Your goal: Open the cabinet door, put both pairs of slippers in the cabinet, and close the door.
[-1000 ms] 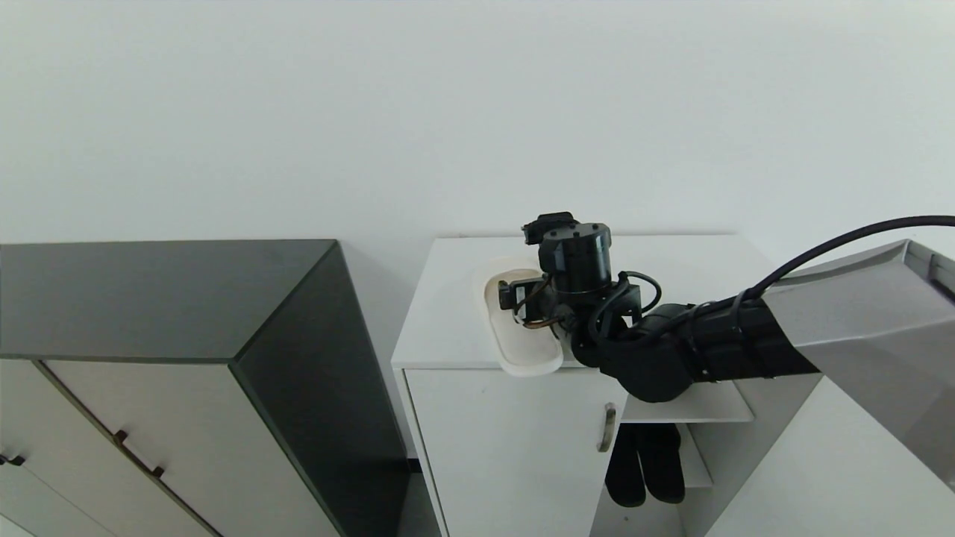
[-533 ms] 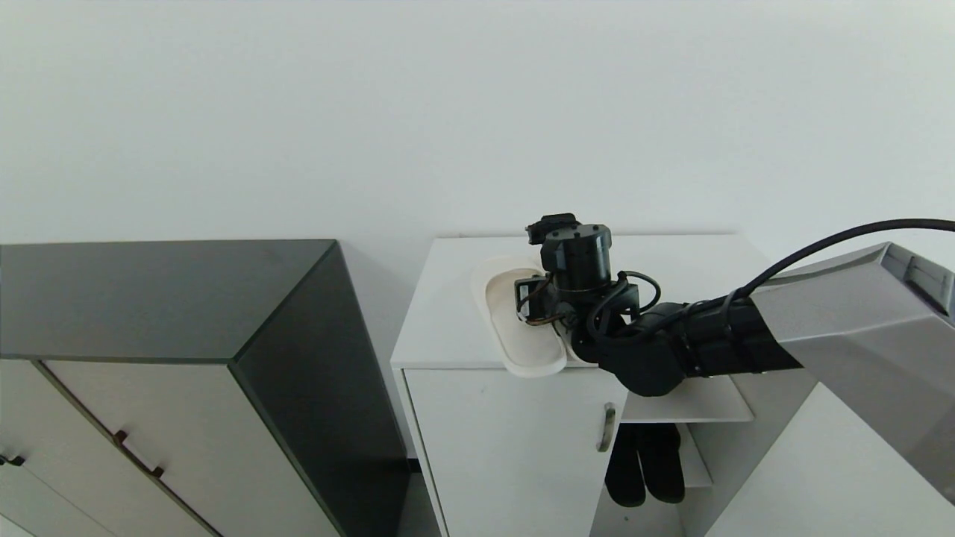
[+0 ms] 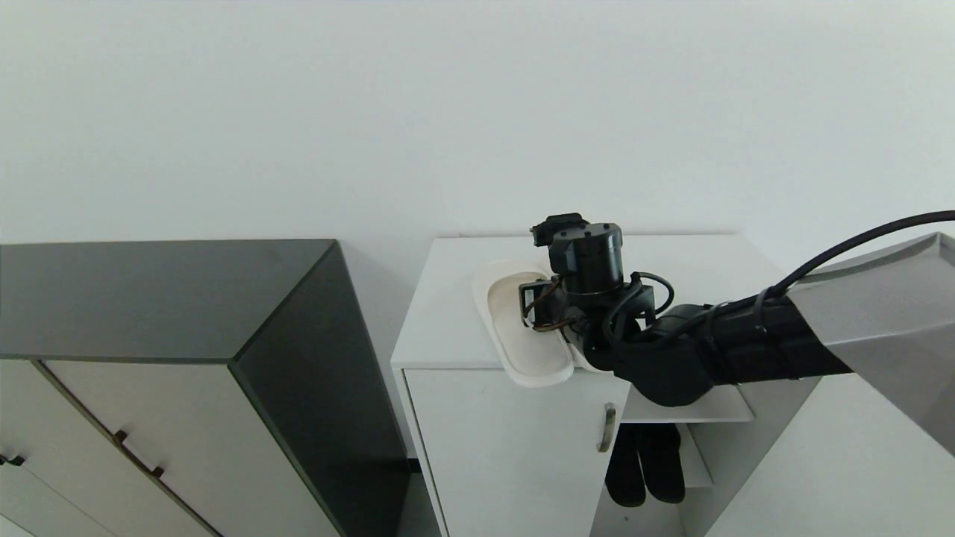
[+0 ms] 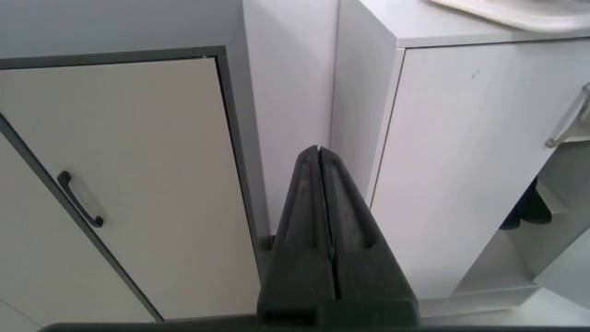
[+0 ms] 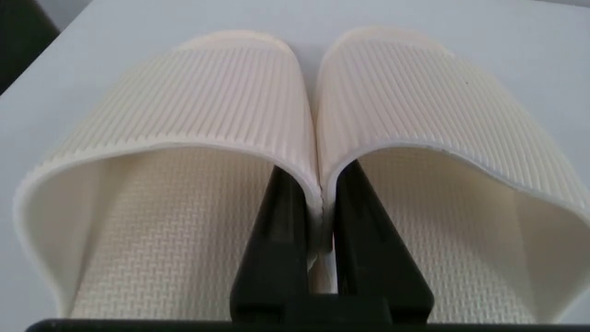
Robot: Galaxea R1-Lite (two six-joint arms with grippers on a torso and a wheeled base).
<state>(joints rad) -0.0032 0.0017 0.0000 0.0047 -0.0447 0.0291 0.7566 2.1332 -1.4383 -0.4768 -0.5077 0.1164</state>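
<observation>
A pair of cream slippers (image 3: 515, 335) (image 5: 184, 138) lies on top of the white cabinet (image 3: 448, 313), heels hanging over its front edge. My right gripper (image 3: 539, 307) (image 5: 319, 184) has one finger inside each slipper and is shut on their two touching inner walls. A pair of black slippers (image 3: 645, 462) (image 4: 530, 210) stands on a lower shelf in the cabinet's open right half. The left door with its metal handle (image 3: 608, 426) (image 4: 567, 118) is shut. My left gripper (image 4: 320, 161) is shut and empty, low before the gap between the two cabinets.
A dark-topped cabinet (image 3: 186, 298) (image 4: 111, 184) with beige doors and black handles stands left of the white one, with a narrow gap between them. A white panel (image 3: 821, 462), apparently the open door, sits at the lower right. A plain wall is behind.
My right arm has shifted slightly right and toward the cabinet's front, dragging the cream slippers with it so they overhang the edge a little more.
</observation>
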